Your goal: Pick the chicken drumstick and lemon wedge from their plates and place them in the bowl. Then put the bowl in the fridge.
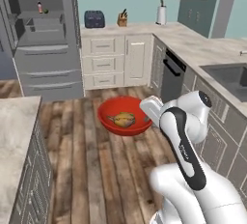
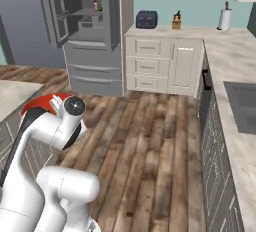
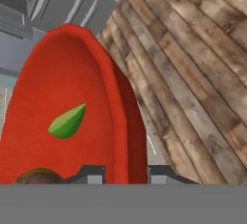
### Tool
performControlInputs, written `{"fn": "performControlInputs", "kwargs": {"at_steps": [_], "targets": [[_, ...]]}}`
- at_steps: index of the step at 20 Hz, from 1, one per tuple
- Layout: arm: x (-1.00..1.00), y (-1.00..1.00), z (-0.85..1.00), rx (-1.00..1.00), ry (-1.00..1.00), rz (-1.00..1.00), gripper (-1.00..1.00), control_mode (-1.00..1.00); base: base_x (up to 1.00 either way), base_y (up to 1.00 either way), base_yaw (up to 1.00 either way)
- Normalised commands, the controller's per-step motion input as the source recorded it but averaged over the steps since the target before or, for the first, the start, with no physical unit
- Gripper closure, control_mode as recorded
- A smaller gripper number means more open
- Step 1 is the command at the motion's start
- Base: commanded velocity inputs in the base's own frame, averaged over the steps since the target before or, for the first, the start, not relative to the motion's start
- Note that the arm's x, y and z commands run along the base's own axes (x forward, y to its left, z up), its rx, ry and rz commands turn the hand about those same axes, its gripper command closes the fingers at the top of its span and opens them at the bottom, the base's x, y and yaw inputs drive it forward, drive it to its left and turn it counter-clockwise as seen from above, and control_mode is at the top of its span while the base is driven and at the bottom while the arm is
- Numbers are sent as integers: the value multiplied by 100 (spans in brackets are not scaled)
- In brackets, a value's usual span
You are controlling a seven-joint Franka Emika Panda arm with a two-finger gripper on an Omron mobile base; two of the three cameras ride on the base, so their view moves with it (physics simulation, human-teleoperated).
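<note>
above the wood floor, the gripper (image 3: 125, 174) pinches the stiff, glossy, probably slippery red bowl (image 1: 110, 113) by its near rim, drumstick (image 1: 123, 119) and lemon wedge (image 3: 67, 121) loose inside.

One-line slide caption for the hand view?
Hand shut on the red bowl's rim, lemon wedge inside, above wooden floor.

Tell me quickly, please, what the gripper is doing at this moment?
Gripper: closed on the rim of the red bowl, one finger on each side of it, with the drumstick and lemon wedge inside the bowl.
</note>
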Motion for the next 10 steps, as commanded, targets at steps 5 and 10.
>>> {"fn": "performControlInputs", "kwargs": {"at_steps": [5, 10], "targets": [[0, 0, 0, 0, 0, 0, 100, 100, 94, 39, 0], [0, 0, 0, 0, 0, 0, 100, 100, 94, 40, 0]]}}
